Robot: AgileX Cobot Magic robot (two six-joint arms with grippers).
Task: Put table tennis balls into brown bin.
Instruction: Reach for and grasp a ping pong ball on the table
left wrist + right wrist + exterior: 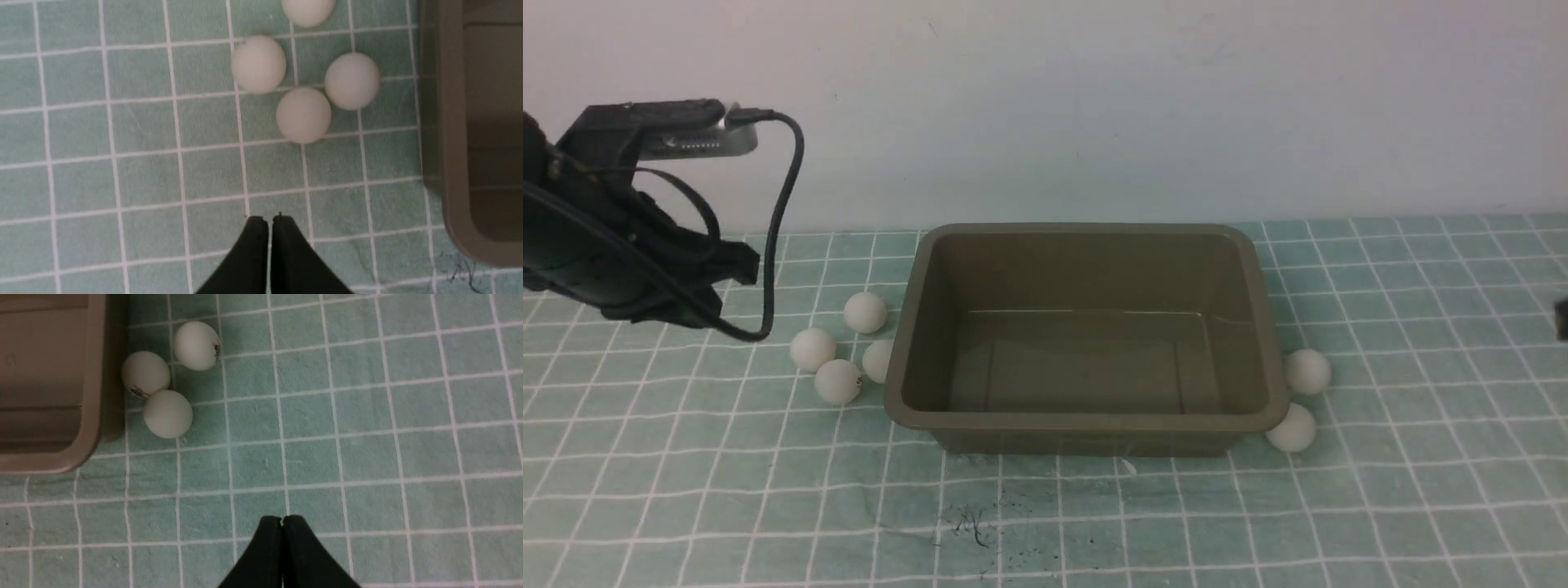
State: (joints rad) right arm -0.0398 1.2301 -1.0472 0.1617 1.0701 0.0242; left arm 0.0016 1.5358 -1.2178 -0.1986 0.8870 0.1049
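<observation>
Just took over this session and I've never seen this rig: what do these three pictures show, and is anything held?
It is a two-armed robot. The wide picture looks forward from between the arms; the other two come from cameras on each wrist, looking past the gripper tips. On the green checked cloth stands the brown bin, empty. Four table tennis balls lie on its left; the right wrist view shows three more balls. The left gripper and right gripper are shut, holding nothing.

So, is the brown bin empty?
Empty: the brown bin shows a bare floor; the table tennis balls all lie outside it.
</observation>
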